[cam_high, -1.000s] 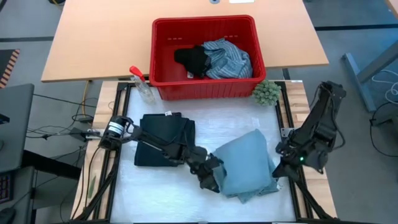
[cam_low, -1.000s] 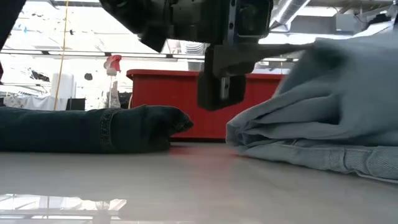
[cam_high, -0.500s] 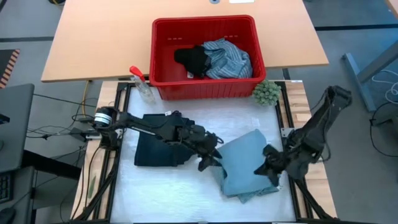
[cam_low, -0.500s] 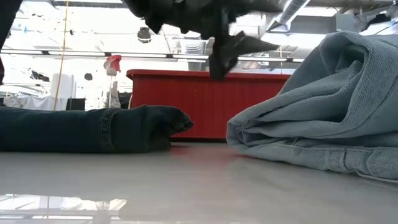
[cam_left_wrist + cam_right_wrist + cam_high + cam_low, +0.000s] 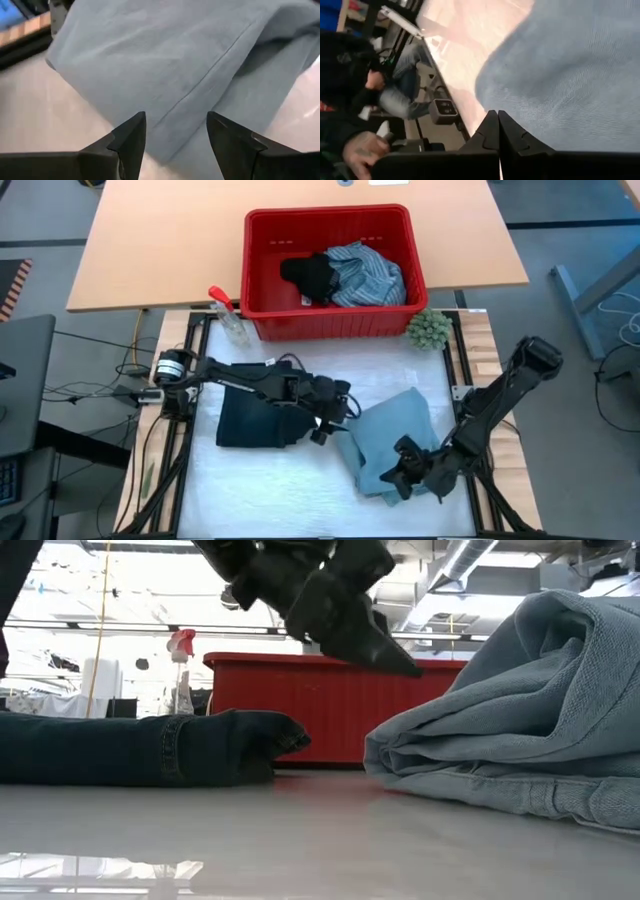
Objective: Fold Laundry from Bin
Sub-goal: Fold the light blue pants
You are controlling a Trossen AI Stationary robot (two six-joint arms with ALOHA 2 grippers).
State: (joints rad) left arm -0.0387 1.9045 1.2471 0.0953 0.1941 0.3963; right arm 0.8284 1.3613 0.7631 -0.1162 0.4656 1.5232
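Folded light blue jeans (image 5: 395, 435) lie on the white mat at centre right; they also fill the low view's right side (image 5: 520, 730). My left gripper (image 5: 328, 422) hangs open just above their left edge, its fingers (image 5: 131, 135) spread over the denim (image 5: 165, 65). My right gripper (image 5: 397, 473) is shut at their near right edge. A folded dark navy piece (image 5: 255, 415) lies to the left. The red bin (image 5: 330, 310) at the back holds a black piece (image 5: 308, 277) and a striped shirt (image 5: 365, 275). My right gripper has its shut fingertips (image 5: 498, 131) at the jeans' near edge (image 5: 555, 90), slanting down from the table's right near side. Whether they touch the denim, I cannot tell.
A clear spray bottle with a red trigger (image 5: 228, 315) stands left of the bin, and a green fuzzy ball (image 5: 428, 328) sits at its right corner. A person sits beyond the table's edge in the right wrist view (image 5: 355, 90). Bare mat lies along the near edge.
My left gripper has drawn back from the jeans' near left corner toward the far edge, rolling about its own line. My right gripper has swung from the table's right edge leftward and down to the jeans' near edge. The jeans' upper fold has shifted.
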